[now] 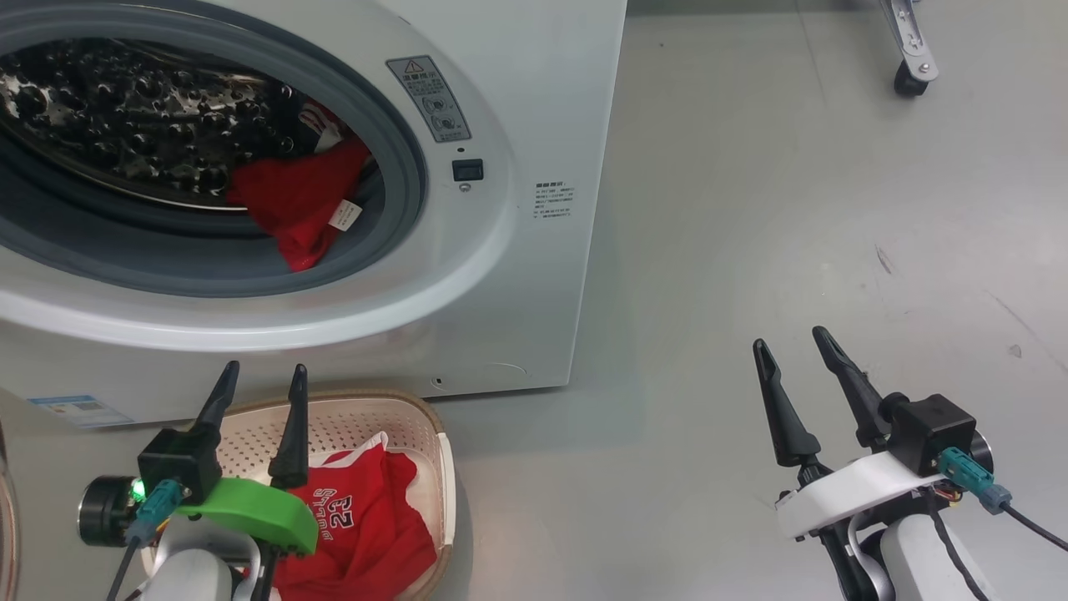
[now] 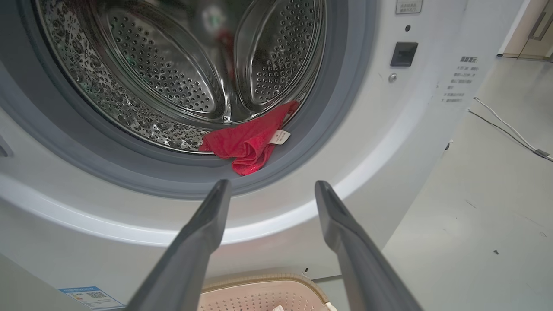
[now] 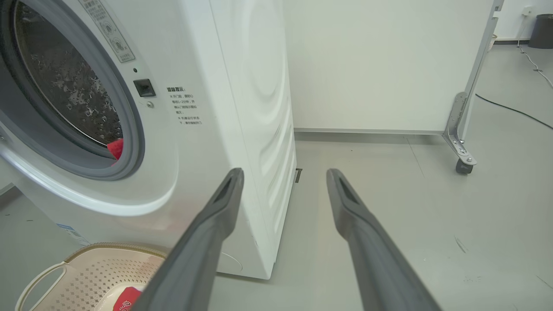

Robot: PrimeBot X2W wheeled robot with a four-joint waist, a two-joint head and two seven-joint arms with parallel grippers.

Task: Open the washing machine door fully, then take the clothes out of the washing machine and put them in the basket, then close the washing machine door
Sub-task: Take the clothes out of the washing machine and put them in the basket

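The white washing machine (image 1: 517, 100) stands with its round opening uncovered; the washing machine door is out of view. A piece of the red clothes (image 1: 300, 209) with a white tag hangs over the grey gasket at the drum's lower right, also seen from the left wrist (image 2: 248, 142). Below the machine sits the cream basket (image 1: 438, 442) holding a red jersey (image 1: 367, 526) with white lettering. My left gripper (image 1: 264, 371) hovers open and empty over the basket, pointing at the machine (image 2: 272, 183). My right gripper (image 1: 791, 338) is open and empty over the bare floor to the right (image 3: 285, 170).
Grey floor spreads to the right of the machine. A white partition on a metal leg with a caster (image 3: 462, 160) stands behind, its caster at the head view's top right (image 1: 909, 79). Thin cables (image 2: 505, 129) lie on the floor. A dark bin (image 3: 540, 30) is far back.
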